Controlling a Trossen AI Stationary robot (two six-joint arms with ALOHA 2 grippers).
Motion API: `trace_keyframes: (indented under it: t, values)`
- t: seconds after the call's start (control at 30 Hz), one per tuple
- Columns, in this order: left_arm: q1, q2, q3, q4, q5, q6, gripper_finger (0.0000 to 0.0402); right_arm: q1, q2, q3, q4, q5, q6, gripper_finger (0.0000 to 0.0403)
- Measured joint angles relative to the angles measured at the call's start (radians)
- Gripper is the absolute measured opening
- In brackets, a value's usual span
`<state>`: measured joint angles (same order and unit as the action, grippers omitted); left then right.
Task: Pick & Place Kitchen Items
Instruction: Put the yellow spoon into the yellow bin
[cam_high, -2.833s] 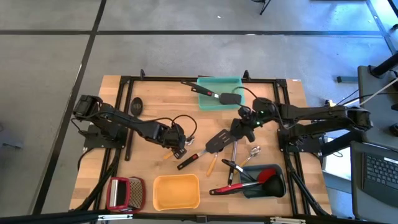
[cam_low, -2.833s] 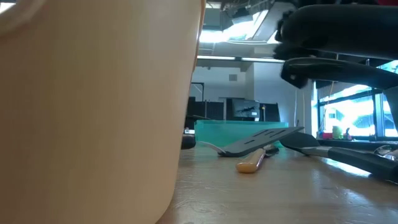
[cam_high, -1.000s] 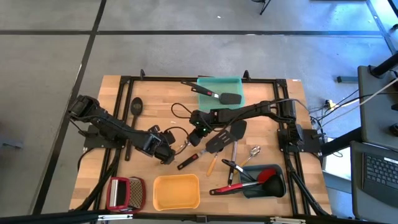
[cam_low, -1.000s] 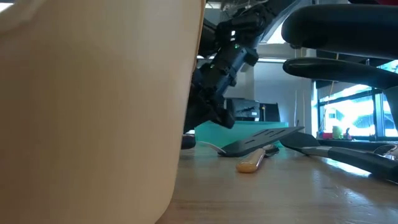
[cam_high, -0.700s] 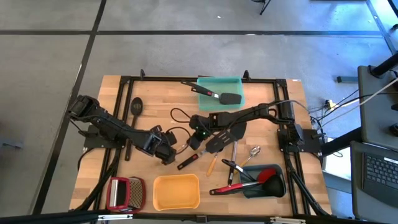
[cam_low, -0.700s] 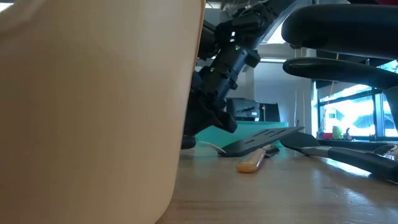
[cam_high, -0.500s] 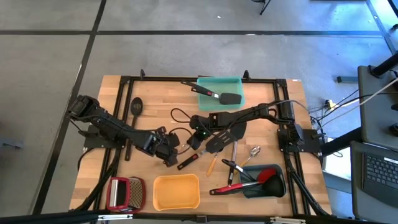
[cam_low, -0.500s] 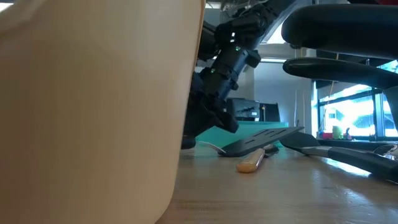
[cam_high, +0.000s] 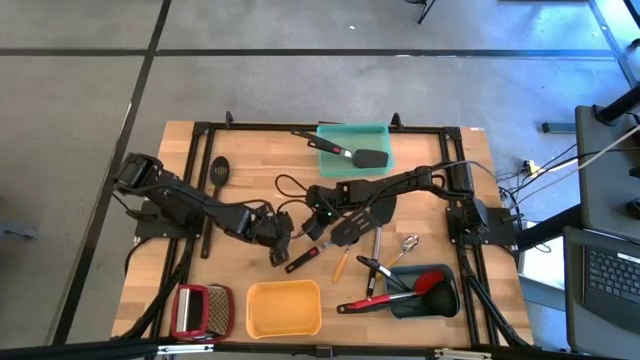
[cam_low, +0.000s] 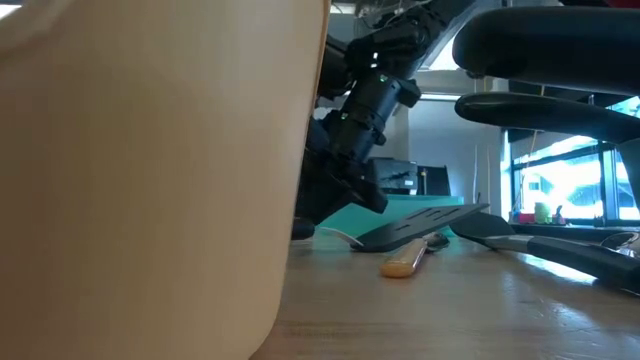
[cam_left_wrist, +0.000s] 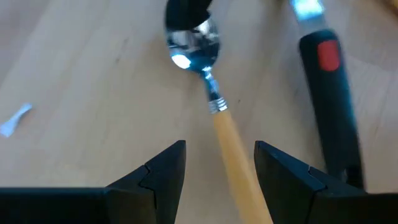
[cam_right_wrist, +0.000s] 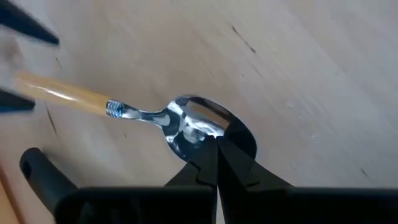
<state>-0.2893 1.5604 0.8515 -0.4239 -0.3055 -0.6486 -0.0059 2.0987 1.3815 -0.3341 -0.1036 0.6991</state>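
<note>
Table centre, left to right. Left gripper (cam_left_wrist: 214, 165): jaws released, straddling the spoon's wooden handle, which runs straight out between them. Spoon (cam_left_wrist: 202, 68): flat on the table, long axis in line with the left jaws. Right gripper (cam_right_wrist: 214, 158): clenched, tips on the bowl's rim (grasp uncertain). Black red-marked handle (cam_left_wrist: 329, 106) lies just beside; little else obstructs.

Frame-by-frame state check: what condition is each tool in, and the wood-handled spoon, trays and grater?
left tool: open, fingers either side of the spoon's wooden handle, clear of it.
right tool: shut, tip on the spoon's bowl.
wood-handled spoon: lying flat on the table.
teal tray: black spatula lying across it.
grey-blue tray: holds a red spoon and black utensils.
grater: lying flat.
</note>
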Motion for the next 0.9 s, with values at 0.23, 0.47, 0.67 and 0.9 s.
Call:
trace_keyframes:
  t: [0.23,0.47,0.67,0.9]
  values:
    - [0.001,0.041,-0.010,0.067,-0.004,-0.015,0.0188,0.000,0.025,0.002,-0.004,-0.004,0.013,0.0000]
    - [0.006,0.098,-0.010,0.065,-0.006,-0.018,0.0189,0.002,0.048,0.005,0.020,-0.049,0.019,0.0000]
    - [0.017,0.113,-0.010,0.067,0.024,-0.018,0.0189,0.002,0.050,0.003,0.031,-0.055,0.019,0.0000]
    - [0.057,0.118,-0.007,0.070,0.067,-0.047,0.0112,0.002,0.050,0.002,0.036,-0.058,0.002,0.0000]
